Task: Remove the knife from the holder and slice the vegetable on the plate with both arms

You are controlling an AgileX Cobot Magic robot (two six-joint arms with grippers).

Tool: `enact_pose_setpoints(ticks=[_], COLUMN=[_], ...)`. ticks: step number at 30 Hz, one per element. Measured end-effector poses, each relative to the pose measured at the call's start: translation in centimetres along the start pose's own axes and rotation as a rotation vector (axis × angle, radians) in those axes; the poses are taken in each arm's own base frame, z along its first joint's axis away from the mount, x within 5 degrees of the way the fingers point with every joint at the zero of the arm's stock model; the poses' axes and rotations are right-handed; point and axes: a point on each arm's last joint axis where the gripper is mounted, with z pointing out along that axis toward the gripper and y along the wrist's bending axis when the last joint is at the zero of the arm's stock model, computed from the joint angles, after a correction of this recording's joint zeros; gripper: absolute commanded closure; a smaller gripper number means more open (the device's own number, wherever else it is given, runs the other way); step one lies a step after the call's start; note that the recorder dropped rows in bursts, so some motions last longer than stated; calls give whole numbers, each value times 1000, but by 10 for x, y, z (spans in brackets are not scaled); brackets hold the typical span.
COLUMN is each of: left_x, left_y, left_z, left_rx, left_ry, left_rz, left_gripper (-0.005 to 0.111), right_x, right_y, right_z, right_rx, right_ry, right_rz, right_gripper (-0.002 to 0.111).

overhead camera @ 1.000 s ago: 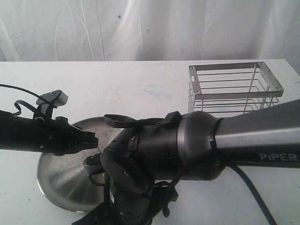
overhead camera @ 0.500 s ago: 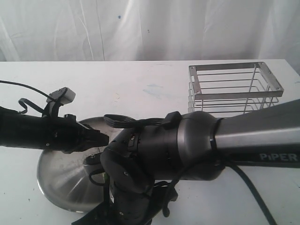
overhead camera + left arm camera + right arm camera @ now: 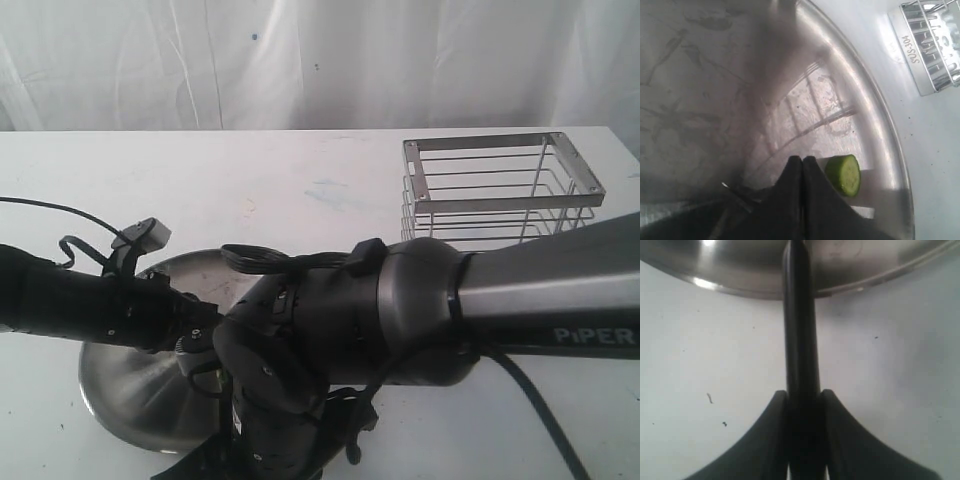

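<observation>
Exterior view: a white table [image 3: 300,190] fills the scene, its top faintly smudged and scuffed near the middle, and behind its far edge hangs a wrinkled white curtain [image 3: 300,60] that closes off the room. On the left, the left arm [image 3: 70,305] reaches in low from the left edge, a thin cable looping above it, and extends over the round steel plate [image 3: 130,395], which sits on the near left part of the table. The left gripper [image 3: 802,172] shows in the left wrist view with its two black fingers pressed together, nothing between them, the tips over the plate's shiny scuffed surface. Just beside those tips lies the vegetable [image 3: 844,174], a short green chunk with its pale cut face showing, resting on the plate close to the raised rim; whether the fingers touch it cannot be told.

In the middle, the bulky right arm [image 3: 330,330] crosses from the right edge and bends down at the near side of the plate, hiding the plate's right part. Its grey sleeve carries the word PIPER. In the right wrist view the right gripper [image 3: 802,405] is clamped on the knife [image 3: 800,330], whose slim black length runs from between the fingers out over the white table to the plate's rim, the tip just above the steel.

On the far right stands the holder [image 3: 500,190], a silver wire basket with a flat rim frame, well apart from the plate.
</observation>
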Motion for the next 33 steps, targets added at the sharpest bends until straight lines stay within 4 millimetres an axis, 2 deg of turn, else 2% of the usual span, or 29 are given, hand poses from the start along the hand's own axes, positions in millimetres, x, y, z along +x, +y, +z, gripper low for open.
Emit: enact_pose_setpoints(ticks=[13, 33], left_x=[6, 7], left_y=[7, 7], left_z=[14, 15], left_rx=[64, 75], left_ry=[33, 33], left_rz=[2, 33], left_gripper=[107, 107], right_x=[0, 5], right_y=[0, -1], right_z=[0, -1], right_rx=[-1, 13], right_ry=[1, 62], right_rz=[1, 18], right_gripper=[108, 108])
